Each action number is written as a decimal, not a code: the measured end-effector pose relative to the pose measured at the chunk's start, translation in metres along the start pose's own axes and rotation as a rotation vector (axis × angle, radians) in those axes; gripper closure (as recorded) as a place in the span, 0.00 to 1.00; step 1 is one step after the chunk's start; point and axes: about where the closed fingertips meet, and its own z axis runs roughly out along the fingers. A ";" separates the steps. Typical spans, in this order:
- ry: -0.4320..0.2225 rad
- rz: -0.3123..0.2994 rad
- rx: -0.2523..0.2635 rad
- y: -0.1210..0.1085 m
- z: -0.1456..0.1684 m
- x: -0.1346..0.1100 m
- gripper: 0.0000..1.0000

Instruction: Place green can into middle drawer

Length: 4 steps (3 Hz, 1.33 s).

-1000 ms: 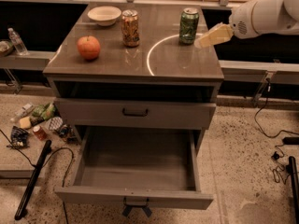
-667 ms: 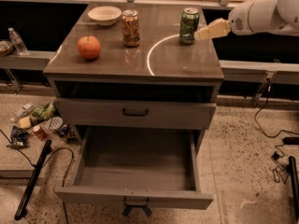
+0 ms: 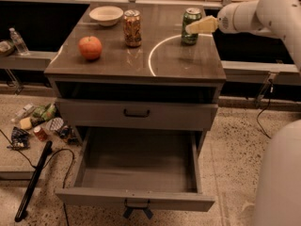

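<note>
Green can (image 3: 189,36) stands upright at back-right of cabinet top (image 3: 178,62), w/ gripper (image 3: 199,26) reaching in from the right and right up against its upper side; can't tell if gripper is spread or pinching. Middle drawer (image 3: 136,198) is pulled out at bottom. Patterned can (image 3: 132,28), round fruit (image 3: 90,47) & bowl (image 3: 106,15) sit to the left.

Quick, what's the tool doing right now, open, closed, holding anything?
Tool: at the green can on the cabinet top; open, closed or holding cannot be told.

Cabinet top (image 3: 178,60) with bowl (image 3: 106,15), fruit (image 3: 90,47), patterned can (image 3: 132,28), green can (image 3: 189,32); jaws beside it.
</note>
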 end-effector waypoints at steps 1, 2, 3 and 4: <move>-0.013 0.031 -0.016 0.000 0.023 0.000 0.00; -0.028 0.036 -0.036 0.002 0.044 -0.001 0.18; -0.038 0.035 -0.058 0.007 0.060 -0.003 0.42; -0.056 0.026 -0.097 0.017 0.069 -0.009 0.73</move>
